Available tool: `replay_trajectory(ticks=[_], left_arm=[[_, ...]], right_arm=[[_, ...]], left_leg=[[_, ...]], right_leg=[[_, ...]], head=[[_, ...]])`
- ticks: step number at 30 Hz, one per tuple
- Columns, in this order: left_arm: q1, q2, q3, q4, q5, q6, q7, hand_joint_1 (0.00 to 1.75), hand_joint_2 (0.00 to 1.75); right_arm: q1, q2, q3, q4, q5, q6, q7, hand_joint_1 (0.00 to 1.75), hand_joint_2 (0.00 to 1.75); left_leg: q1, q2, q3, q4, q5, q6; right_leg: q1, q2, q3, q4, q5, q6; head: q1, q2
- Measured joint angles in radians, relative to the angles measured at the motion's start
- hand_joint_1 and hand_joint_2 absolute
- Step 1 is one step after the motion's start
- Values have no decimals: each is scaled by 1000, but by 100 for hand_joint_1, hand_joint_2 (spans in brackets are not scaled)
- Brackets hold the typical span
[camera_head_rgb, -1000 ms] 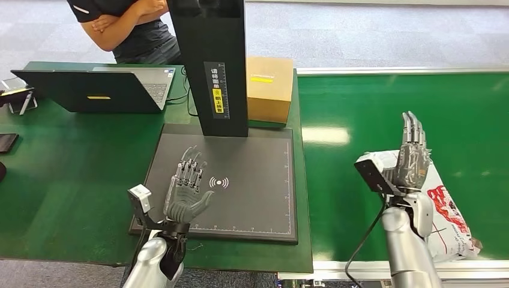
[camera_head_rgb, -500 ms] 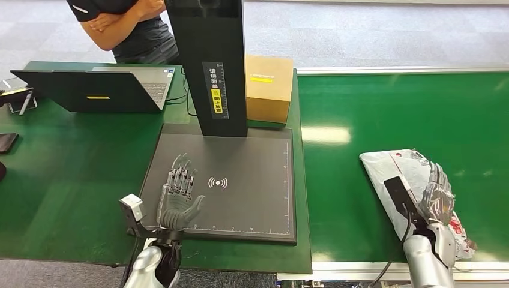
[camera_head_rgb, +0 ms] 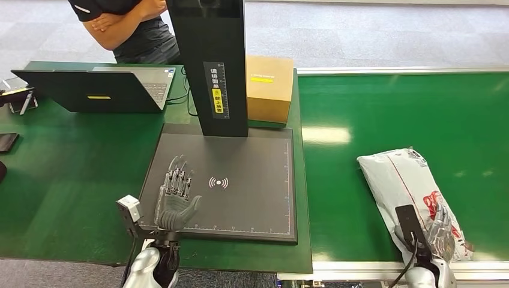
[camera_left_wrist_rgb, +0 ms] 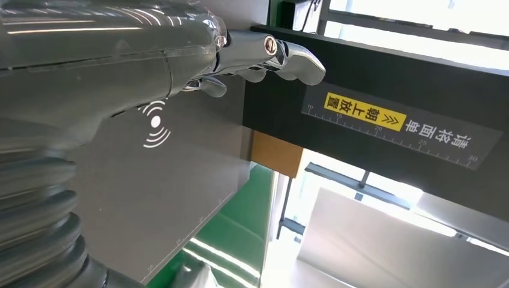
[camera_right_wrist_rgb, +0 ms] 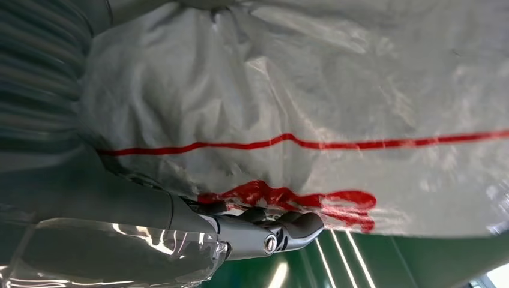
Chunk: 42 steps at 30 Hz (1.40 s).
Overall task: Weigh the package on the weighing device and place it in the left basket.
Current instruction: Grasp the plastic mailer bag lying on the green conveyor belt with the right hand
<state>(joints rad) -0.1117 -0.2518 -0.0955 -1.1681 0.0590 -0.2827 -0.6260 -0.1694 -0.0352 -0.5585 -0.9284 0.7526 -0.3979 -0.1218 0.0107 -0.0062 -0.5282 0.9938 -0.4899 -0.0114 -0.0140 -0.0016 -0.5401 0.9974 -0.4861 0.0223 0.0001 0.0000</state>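
I see the crinkled white plastic mailer bag with red print [camera_head_rgb: 408, 192] lying on the green belt at four o'clock, soft, slippery, probably light. My right hand [camera_head_rgb: 441, 231] rests on its near end; grip unclear. I'd grab mid-body. My left hand [camera_head_rgb: 176, 195] hovers spread, empty, over the matte dark scale plate [camera_head_rgb: 252, 192].

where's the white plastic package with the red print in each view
Head view: the white plastic mailer package with red print lies on the green belt at lower right, the right hand on its near end.
Left wrist view: a bit of it shows at the bottom edge, on the green belt.
Right wrist view: the package takes up most of the picture, right against the hand.
Shared landmark: the package's thin red line.
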Motion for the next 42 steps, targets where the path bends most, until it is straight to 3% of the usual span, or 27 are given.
replay_trajectory(ticks=[1, 6, 21, 29, 35, 42], left_arm=[[0, 0, 3, 0, -1, -3, 1, 0, 175], [0, 0, 12, 0, -13, -12, 1, 0, 175], [6, 0, 26, -1, -20, -11, 1, 0, 175], [15, 0, 31, -14, -20, 0, 1, 0, 175], [22, 0, 35, -24, -2, 2, 3, 0, 175], [25, 0, 34, -27, 0, 15, -1, 0, 175]], right_arm=[[6, 3, -13, 0, -4, 21, 1, 175, 175], [13, 17, -54, 0, -21, 82, -9, 175, 175], [5, 46, -74, -4, -21, 102, -30, 175, 175], [28, 85, -63, -70, -77, -4, -198, 175, 175], [61, 119, -12, -231, -169, -107, -339, 175, 175], [90, 138, 97, -408, -157, -186, -409, 175, 175]], left_leg=[[0, 0, 0, 0, 0, 0], [0, 0, 1, 0, 0, 0], [0, 0, 5, 1, 0, 0], [0, 1, 4, 1, 0, 0], [0, 1, 2, 0, 0, 0], [0, 1, 2, 0, 0, 0]], right_leg=[[0, 0, 0, 0, 0, 0], [1, 0, 1, 0, 0, 0], [1, 0, 6, 0, 0, 0], [1, 1, 4, 0, 1, -1], [1, 1, 2, 1, 0, -1], [1, 1, 1, 1, 0, -1]], head=[[0, 0], [0, 0], [0, 0], [0, 0], [0, 0], [0, 0]])
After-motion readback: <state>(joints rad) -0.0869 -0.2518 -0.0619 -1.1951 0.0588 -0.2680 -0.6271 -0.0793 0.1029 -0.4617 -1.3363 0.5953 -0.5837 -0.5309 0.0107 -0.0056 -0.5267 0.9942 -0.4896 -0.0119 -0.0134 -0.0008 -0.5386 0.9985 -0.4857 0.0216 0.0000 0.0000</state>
